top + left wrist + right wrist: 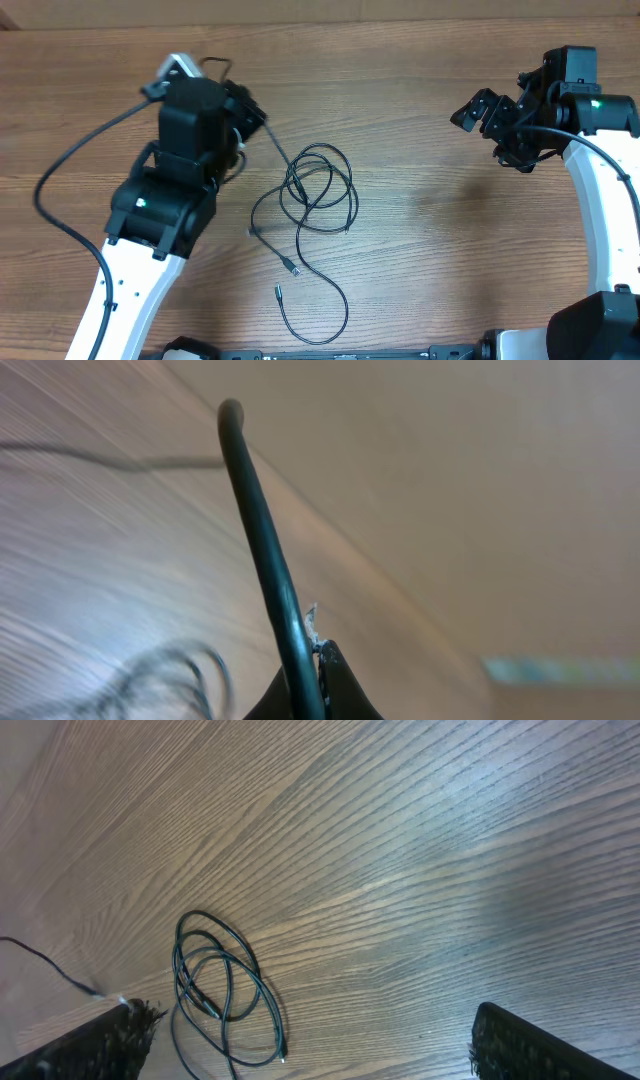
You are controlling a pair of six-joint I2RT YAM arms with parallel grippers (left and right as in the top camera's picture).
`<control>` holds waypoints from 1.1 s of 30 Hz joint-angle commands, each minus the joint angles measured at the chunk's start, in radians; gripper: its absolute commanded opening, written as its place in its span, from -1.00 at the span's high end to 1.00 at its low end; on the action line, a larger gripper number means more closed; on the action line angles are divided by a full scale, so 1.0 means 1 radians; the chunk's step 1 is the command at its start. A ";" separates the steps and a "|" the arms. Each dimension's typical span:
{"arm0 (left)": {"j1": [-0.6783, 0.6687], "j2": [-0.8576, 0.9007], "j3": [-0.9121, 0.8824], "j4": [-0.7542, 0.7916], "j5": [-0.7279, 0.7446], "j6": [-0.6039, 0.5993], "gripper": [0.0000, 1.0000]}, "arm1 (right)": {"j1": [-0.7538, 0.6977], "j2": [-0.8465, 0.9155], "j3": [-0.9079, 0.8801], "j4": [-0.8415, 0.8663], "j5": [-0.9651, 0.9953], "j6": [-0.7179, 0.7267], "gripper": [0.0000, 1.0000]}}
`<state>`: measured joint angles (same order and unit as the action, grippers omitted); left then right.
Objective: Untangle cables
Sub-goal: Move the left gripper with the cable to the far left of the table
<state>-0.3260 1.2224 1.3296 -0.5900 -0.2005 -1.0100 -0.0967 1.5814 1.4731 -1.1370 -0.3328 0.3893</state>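
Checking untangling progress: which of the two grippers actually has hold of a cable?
The left gripper, shut on a black cable. The right gripper is open and holds nothing, away from the loops.

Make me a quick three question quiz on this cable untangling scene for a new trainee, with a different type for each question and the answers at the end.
1. What does the left gripper pinch? A: a black cable. B: a silver plug. C: nothing.
2. True or false: the right gripper is shut on the cable loops.
3. Fill in: the gripper nearer the loops is the ____ one.
Key: 1 A. 2 false: its jaws stand open over the wooden table, apart from the loops. 3 left.
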 commanded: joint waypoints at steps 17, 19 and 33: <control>0.446 0.001 0.008 -0.050 0.101 0.545 0.91 | 0.001 -0.003 -0.002 0.006 0.007 0.002 -1.00; 0.465 0.004 0.008 -0.033 0.101 0.590 0.92 | 0.001 -0.003 -0.002 0.006 0.007 0.002 -1.00; 0.477 0.258 0.007 -0.097 -0.138 0.605 0.91 | 0.001 -0.003 -0.002 0.006 0.007 0.002 -1.00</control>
<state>0.1459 1.4220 1.3300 -0.6888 -0.2741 -0.4294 -0.0963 1.5814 1.4731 -1.1366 -0.3328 0.3889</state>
